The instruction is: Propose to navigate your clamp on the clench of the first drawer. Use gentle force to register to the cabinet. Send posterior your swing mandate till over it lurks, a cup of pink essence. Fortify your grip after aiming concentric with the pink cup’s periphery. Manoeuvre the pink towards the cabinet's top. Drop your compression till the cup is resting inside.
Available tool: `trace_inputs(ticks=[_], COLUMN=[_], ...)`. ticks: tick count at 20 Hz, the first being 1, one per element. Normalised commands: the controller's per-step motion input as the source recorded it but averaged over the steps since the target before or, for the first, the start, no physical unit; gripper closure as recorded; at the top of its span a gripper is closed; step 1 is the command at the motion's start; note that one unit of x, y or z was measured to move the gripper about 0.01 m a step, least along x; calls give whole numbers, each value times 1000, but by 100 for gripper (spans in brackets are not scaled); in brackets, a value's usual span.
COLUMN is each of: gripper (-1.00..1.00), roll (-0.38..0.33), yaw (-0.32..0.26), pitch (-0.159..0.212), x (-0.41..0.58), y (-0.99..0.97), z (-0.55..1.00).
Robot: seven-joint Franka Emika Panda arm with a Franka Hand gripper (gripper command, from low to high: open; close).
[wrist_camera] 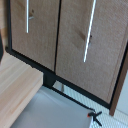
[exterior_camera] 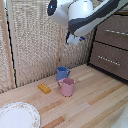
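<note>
The small dusty-pink mug stands upright on the light wooden plank table, its handle turned toward the exterior view's left, with nothing gripping it. Just behind it, near enough that they may touch, sits a blue mug. A small orange block lies on the table further toward the exterior view's left, and a white plate with a patterned rim rests at the near corner. High above the mugs hangs the bulky white robot arm's gripper; its fingers are apart. The dark brown wooden cabinet stands at the exterior view's right, its upper drawer front carrying a slim silvery bar handle.
</note>
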Motion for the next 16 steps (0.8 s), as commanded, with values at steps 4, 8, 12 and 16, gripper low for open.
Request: trace_inputs(ticks=[4,8,12,16], gripper=[-100,-100,-100,-100], roll=[-320,-201,-148,-45], yaw=[31,108,129,169], pitch=[-124,-64,-38,-25], x=[-241,-324,-274,-146], y=[-341,-561,-592,-649], z=[54,-1,-63,-111])
